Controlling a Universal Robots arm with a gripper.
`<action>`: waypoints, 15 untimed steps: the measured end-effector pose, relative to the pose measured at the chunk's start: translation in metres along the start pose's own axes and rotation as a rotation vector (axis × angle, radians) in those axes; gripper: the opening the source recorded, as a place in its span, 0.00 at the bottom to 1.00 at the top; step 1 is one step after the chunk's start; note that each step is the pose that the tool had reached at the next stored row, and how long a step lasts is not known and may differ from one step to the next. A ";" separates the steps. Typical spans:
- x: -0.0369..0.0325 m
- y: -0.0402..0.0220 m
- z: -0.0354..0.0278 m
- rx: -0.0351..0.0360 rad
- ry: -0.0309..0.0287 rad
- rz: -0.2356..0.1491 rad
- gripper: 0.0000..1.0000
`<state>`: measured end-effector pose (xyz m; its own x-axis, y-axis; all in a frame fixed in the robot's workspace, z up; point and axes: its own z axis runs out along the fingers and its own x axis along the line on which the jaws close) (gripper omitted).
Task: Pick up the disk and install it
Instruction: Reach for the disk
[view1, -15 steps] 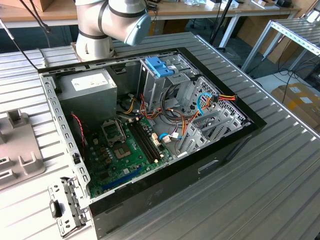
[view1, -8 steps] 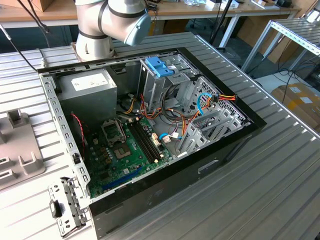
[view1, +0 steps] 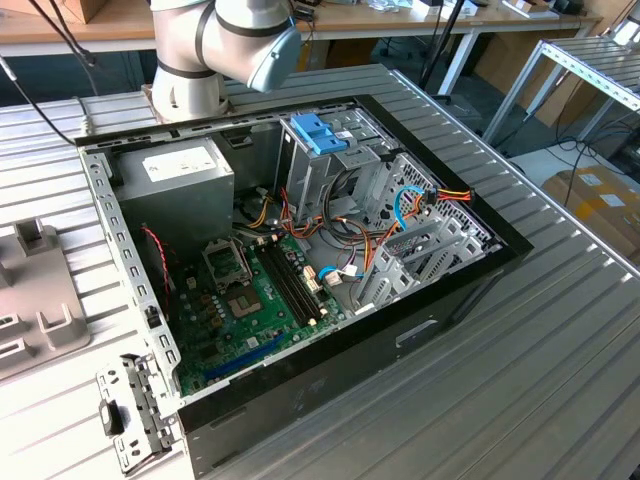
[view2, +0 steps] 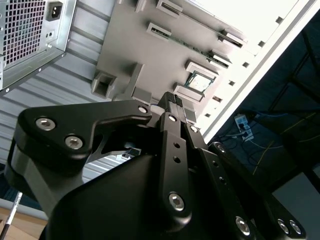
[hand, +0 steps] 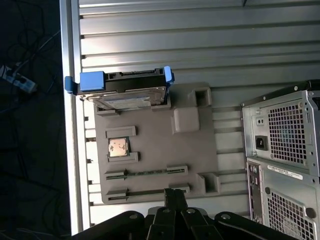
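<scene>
The disk (hand: 122, 89), a grey metal drive with a label and bright blue side rails, lies at one end of a grey fixture plate (hand: 160, 135) on the ribbed metal table. My gripper (hand: 174, 194) hovers above the opposite end of that plate, well apart from the disk. Its fingers are shut together with nothing between them. In the second wrist view the shut gripper (view2: 175, 102) hangs over the same fixture plate (view2: 145, 45).
An open computer case (view1: 300, 260) lies on the table, with a power supply (view1: 185, 172) and a light-blue bracket (view1: 320, 132) on its drive cage. The case's rear panel (hand: 285, 145) stands beside the fixture. A small chip (hand: 118, 146) sits in the plate. A metal bracket (view1: 135, 410) lies near the case corner.
</scene>
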<state>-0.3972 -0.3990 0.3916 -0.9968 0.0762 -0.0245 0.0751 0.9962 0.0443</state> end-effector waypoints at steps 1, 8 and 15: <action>0.0009 0.0000 0.0001 -0.0001 0.0000 0.000 0.11; 0.0066 -0.0006 0.0034 0.0000 0.0000 0.000 0.11; 0.0094 -0.0010 0.0071 0.0000 -0.0001 0.000 0.11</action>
<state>-0.4064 -0.3990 0.3843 -0.9968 0.0762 -0.0245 0.0750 0.9962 0.0444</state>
